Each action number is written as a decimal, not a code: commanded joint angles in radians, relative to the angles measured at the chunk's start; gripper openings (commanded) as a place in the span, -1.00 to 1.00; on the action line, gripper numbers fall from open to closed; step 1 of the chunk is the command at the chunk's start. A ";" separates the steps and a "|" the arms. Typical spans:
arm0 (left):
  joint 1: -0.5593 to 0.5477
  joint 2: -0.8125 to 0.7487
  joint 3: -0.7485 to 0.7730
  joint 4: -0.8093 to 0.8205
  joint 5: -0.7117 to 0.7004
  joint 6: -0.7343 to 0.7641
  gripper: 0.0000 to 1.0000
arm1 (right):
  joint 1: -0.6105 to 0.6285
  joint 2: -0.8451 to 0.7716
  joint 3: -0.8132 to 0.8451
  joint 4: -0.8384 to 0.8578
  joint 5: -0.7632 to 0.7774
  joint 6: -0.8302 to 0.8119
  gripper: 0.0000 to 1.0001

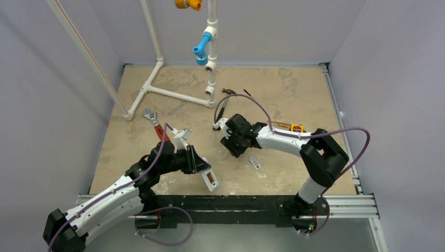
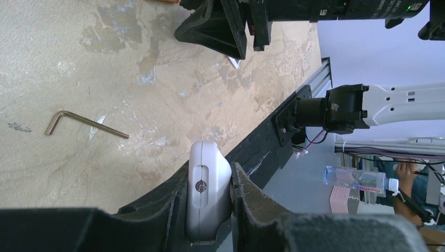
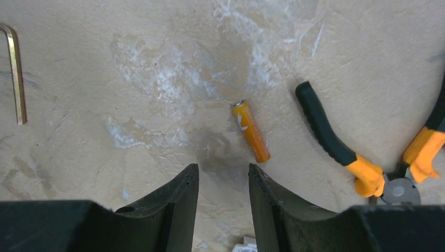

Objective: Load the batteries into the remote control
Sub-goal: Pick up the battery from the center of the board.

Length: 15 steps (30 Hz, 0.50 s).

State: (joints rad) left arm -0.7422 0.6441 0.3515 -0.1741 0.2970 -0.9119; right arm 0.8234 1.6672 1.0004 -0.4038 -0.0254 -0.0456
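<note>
One battery (image 3: pixel 251 132) lies on the counter (image 3: pixel 131 63) between the hex key (image 3: pixel 14 73) and the pliers (image 3: pixel 336 145), nearer the pliers. The remote control (image 2: pixel 207 184) sits inside the left tool (image 2: pixel 210 173).

Observe that the left gripper (image 1: pixel 196 161) clamps the remote control (image 1: pixel 210 178), which slants across the table (image 1: pixel 294 89) toward its near edge. The right gripper (image 1: pixel 232 147) hangs over the table centre. A small white piece (image 1: pixel 254 163) lies just beside it, and a hammer (image 1: pixel 222 104) lies farther back.
</note>
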 commanded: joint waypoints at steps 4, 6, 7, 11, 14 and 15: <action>-0.003 -0.001 0.021 0.011 0.020 0.025 -1.00 | -0.020 0.034 0.090 0.051 -0.014 -0.103 -0.25; -0.003 0.002 0.023 0.014 0.019 0.025 -1.00 | -0.020 0.041 0.095 0.046 0.002 -0.115 -0.25; -0.003 0.003 0.022 0.015 0.020 0.025 -1.00 | -0.021 0.044 0.095 0.048 0.009 -0.121 -0.25; -0.002 0.011 0.024 0.018 0.022 0.025 -1.00 | -0.024 0.067 0.104 0.050 0.005 -0.134 -0.25; -0.002 0.017 0.029 0.015 0.026 0.029 -1.00 | -0.034 0.093 0.114 0.044 -0.002 -0.135 -0.25; -0.002 0.017 0.030 0.013 0.025 0.030 -1.00 | -0.037 0.100 0.116 0.044 -0.005 -0.132 -0.25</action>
State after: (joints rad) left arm -0.7422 0.6598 0.3515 -0.1825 0.3038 -0.8974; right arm 0.8021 1.7424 1.0740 -0.3729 -0.0360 -0.1558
